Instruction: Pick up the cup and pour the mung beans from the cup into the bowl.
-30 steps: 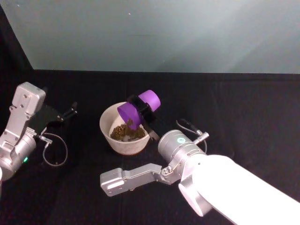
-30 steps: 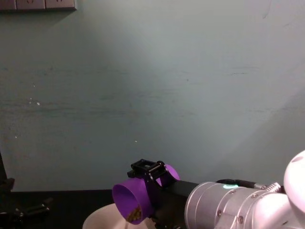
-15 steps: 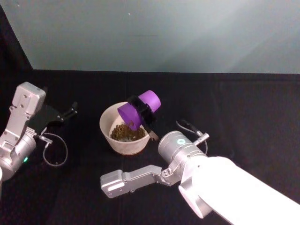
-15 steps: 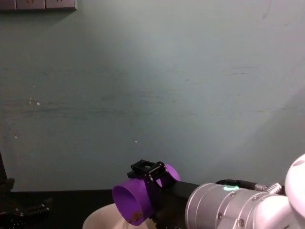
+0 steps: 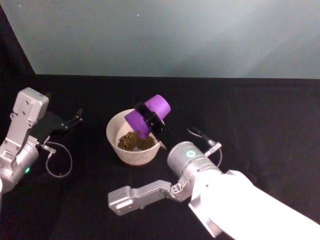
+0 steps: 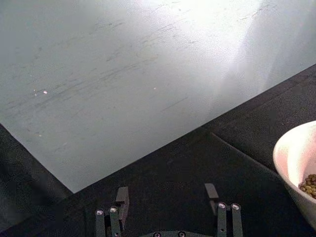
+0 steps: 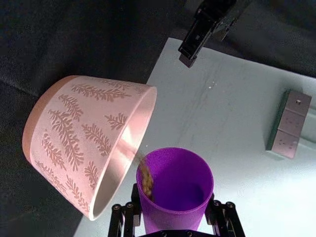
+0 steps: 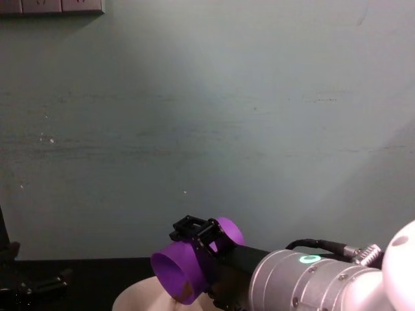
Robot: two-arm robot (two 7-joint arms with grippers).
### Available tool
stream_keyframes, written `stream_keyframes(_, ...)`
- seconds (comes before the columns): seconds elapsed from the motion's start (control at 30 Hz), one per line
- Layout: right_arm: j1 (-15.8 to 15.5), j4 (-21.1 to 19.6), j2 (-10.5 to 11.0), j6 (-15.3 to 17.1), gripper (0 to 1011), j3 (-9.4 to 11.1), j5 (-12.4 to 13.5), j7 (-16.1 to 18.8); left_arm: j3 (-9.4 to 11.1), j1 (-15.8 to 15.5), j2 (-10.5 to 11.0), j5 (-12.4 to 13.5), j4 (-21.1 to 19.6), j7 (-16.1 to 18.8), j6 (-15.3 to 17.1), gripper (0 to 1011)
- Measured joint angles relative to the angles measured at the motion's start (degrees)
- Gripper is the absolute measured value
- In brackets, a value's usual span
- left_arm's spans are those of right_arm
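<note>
I have the right pincer (image 5: 151, 118) clenched on the cup (image 5: 137, 123), tipped mouth-down over the bowl (image 5: 129, 156) on the counter (image 5: 240, 115). Most beans (image 5: 134, 142) lie in the bowl; a few cling at the cup's lip. Pour nearly finished, I judge; righting the cup is left. The left pincer (image 5: 75, 117) sits released, left of the bowl.

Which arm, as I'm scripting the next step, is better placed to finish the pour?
Right. The right gripper grips the cup, tipped mouth-down over the bowl, with mung beans at its lip. The left gripper sits open off to the bowl's left, holding nothing.
</note>
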Motion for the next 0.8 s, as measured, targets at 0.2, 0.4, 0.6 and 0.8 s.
stream_keyframes(0.2,0.5,-0.2,0.5,0.3,718,-1.1,-2.5,0.4,0.0,0.0,0.0,0.0,0.0,0.0,0.0,1000)
stream_keyframes(0.4,1.1,-0.1,1.0,0.7,718,-2.3,-5.7,0.6,0.0,0.0,0.0,0.0,0.0,0.0,0.0,1000)
stream_keyframes(0.6,1.2,-0.2,1.3,1.2,717,-3.0,-7.8,0.7,0.0,0.0,0.0,0.0,0.0,0.0,0.0,1000)
stream_keyframes(0.8,1.4,-0.3,1.5,1.6,717,-3.8,-10.1,0.9,0.0,0.0,0.0,0.0,0.0,0.0,0.0,1000)
